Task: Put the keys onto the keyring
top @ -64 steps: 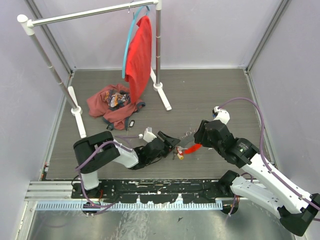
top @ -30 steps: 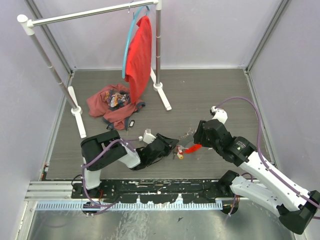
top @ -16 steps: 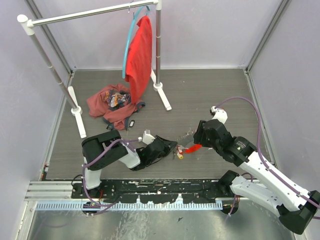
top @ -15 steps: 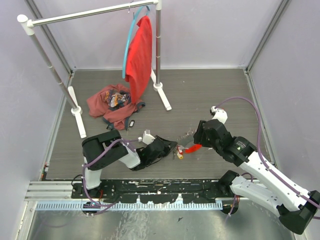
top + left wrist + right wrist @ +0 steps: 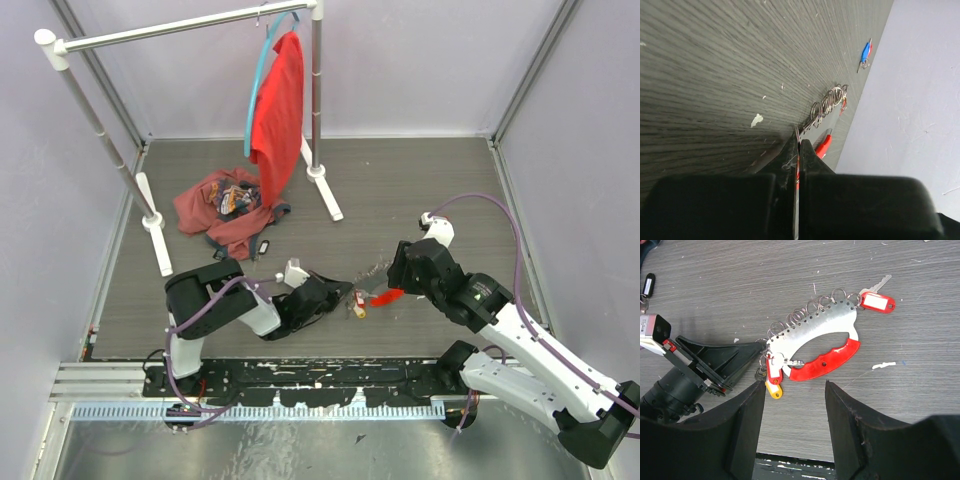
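Silvery keyring (image 5: 812,330): left fingers (image 5: 725,357) pinch its end ring. Spread right fingers (image 5: 745,435) should probably fetch the loose blue key (image 5: 866,51) next.

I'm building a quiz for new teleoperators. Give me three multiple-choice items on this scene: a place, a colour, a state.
1. In the right wrist view, where does the red-tagged key lie?
A. at the keyring's upper-right end
B. on the clothes pile
C. under the rack

2. What colour is the lowest tag at the keyring's lower-left end?
A. green
B. yellow
C. white

3. How do the left gripper's jaws stand?
A. wide open
B. out of view
C. shut

1 A, its ring sits at that end; 2 B, it shows yellow below a red tag; 3 C, the left wrist view shows them pressed together.
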Action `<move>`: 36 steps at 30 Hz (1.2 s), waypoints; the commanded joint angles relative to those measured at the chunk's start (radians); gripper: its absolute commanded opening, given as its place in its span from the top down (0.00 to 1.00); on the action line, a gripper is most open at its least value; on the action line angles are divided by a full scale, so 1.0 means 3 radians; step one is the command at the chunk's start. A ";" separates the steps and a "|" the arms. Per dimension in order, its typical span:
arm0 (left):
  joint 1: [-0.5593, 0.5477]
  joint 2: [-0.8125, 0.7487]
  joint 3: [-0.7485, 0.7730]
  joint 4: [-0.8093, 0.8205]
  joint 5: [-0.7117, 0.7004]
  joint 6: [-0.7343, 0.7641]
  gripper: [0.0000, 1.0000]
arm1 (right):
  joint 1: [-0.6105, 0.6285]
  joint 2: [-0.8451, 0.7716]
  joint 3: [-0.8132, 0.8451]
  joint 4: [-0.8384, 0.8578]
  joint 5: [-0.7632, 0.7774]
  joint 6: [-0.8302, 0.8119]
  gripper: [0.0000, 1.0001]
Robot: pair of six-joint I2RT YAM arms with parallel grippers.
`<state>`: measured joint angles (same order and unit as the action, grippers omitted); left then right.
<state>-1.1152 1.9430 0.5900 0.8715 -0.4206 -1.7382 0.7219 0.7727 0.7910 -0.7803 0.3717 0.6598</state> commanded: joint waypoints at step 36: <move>0.0112 -0.1039 0.1428 -0.2476 0.0626 0.3463 1.00 | 0.0004 -0.0630 0.0200 0.0028 0.0234 -0.0096 0.44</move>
<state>-1.0863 1.6890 0.9367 0.2596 -0.2703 -0.9108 0.7219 0.6476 0.8043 -0.8047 0.4004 0.6525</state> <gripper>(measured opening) 0.007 0.561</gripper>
